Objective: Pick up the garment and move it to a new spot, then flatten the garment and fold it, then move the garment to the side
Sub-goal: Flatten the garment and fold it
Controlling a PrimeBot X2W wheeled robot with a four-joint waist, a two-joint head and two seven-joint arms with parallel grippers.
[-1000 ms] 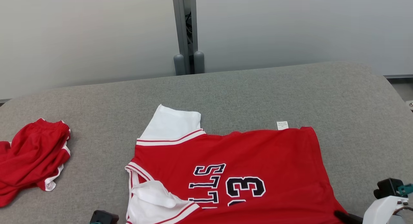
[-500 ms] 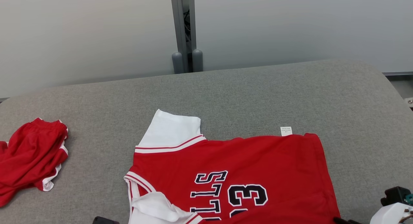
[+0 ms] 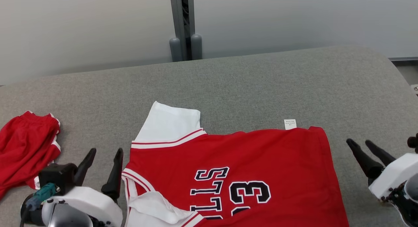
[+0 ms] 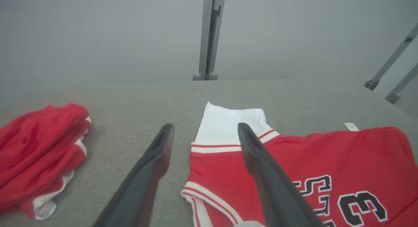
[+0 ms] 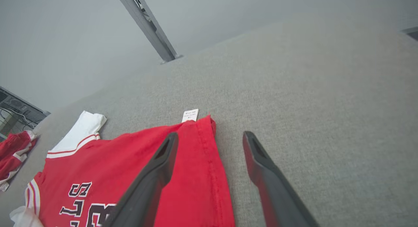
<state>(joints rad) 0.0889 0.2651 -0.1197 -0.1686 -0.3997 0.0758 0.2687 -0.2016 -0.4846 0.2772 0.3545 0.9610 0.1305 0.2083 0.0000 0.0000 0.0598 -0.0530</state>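
While both arms are hanging well above the grey padded surface (image 3: pixel 261 80), the left gripper (image 3: pixel 106 152) is standing with its fingers spread wide and is gripping nothing. The red jersey (image 3: pixel 261 161) is lying flat, number side up, starting just beside this gripper's right finger. In the left wrist view that finger is crossing over the jersey's shoulder, and the white sleeve (image 4: pixel 228 125) is showing ahead, between the fingertips. A bundle of red shorts (image 3: pixel 26 148) is sitting off to this gripper's left, well apart from the jersey.

The right gripper (image 3: pixel 359 141) is also gaping wide and is carrying nothing. The jersey's hem edge is running near its left side. In the right wrist view its left finger is lying over the hem while its right finger is over bare surface. A small white label (image 5: pixel 190 115) is poking out ahead of the left fingertip. Neither gripper is touching cloth.
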